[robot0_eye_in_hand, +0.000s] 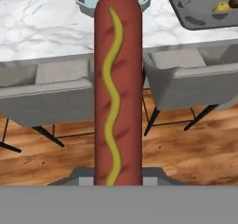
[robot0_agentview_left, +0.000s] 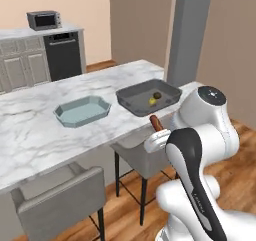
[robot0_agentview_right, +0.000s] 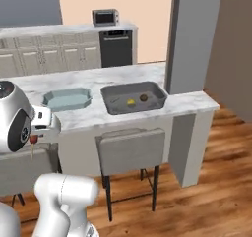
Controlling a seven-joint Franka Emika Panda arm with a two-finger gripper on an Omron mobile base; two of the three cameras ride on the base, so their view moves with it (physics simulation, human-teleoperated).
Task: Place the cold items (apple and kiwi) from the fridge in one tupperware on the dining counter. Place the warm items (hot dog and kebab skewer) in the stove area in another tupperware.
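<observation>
Hand (robot0_eye_in_hand: 118,183) was clamped on the hot dog (robot0_eye_in_hand: 118,88), which stood straight out along the fingers w/ its mustard squiggle facing the hand cam, held off the counter (robot0_agentview_left: 45,135) over the stools. Its tip showed just past the counter's near edge. Light blue tupperware (robot0_agentview_left: 82,110) sat mid-counter, nothing in it. Grey tupperware (robot0_agentview_left: 148,96) sat beside it toward the counter's right end, w/ a yellowish apple (robot0_agentview_left: 152,101) and brown kiwi (robot0_agentview_left: 157,95) inside.

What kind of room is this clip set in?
A rendered home kitchen with a dining counter: a marble counter with stools tucked under it, a dishwasher set into the cabinets behind, and a toaster oven on top.
</observation>
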